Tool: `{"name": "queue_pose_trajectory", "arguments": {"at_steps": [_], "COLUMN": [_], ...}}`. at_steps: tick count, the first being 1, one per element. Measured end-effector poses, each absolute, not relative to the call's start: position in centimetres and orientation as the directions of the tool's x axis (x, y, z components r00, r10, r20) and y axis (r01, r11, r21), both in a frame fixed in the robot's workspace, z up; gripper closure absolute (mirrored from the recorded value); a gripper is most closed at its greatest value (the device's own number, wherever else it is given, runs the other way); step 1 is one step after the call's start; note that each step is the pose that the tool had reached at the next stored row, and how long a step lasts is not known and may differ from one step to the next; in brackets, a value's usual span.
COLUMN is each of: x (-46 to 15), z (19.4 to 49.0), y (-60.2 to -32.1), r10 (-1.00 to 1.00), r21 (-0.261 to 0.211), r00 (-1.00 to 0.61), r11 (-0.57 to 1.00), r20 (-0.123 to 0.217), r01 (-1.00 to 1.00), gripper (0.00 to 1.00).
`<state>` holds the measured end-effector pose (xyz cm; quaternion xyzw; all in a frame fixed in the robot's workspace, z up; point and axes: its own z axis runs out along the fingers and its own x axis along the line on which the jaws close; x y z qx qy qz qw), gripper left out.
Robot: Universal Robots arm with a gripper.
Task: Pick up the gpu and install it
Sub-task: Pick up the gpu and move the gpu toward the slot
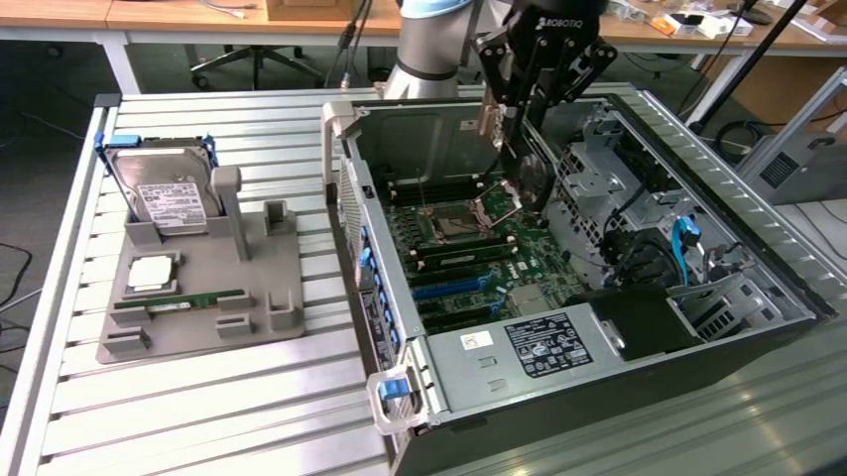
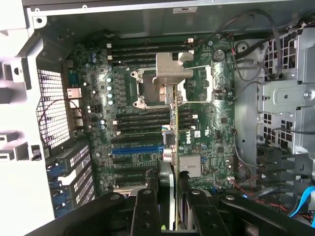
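The gpu (image 1: 527, 177) is a dark card with a silver end bracket. It hangs upright over the motherboard (image 1: 463, 248) inside the open computer case (image 1: 741, 268). My gripper (image 1: 530, 99) is shut on its upper edge. In the wrist view the gpu (image 2: 171, 184) appears edge-on between the black fingers (image 2: 146, 209), and my gripper (image 2: 172, 201) looks straight down on the board. The card's thin edge runs above the CPU socket (image 2: 147, 88) and the memory slots. A blue expansion slot (image 2: 137, 150) lies beside the card's line; the card stands clear above the board.
A grey fixture tray (image 1: 272, 307) on the slatted table at the exterior view's left carries a hard drive (image 1: 166, 193), a CPU chip (image 1: 153, 270) and a RAM stick (image 1: 179, 299). The case's drive cage (image 1: 622, 169), power supply (image 1: 530, 347) and blue cables (image 1: 685, 243) surround the board.
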<state>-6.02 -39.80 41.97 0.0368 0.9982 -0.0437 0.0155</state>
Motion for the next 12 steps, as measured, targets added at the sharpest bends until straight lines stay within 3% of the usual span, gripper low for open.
{"name": "queue_pose_trajectory", "arguments": {"at_steps": [12], "x": [-5.54], "z": [41.94], "y": [-39.8], "r10": [0.072], "r21": [-0.09], "r00": [-0.997], "r11": [0.993], "r20": [-0.034], "r01": [0.075], "gripper": [0.73]}}
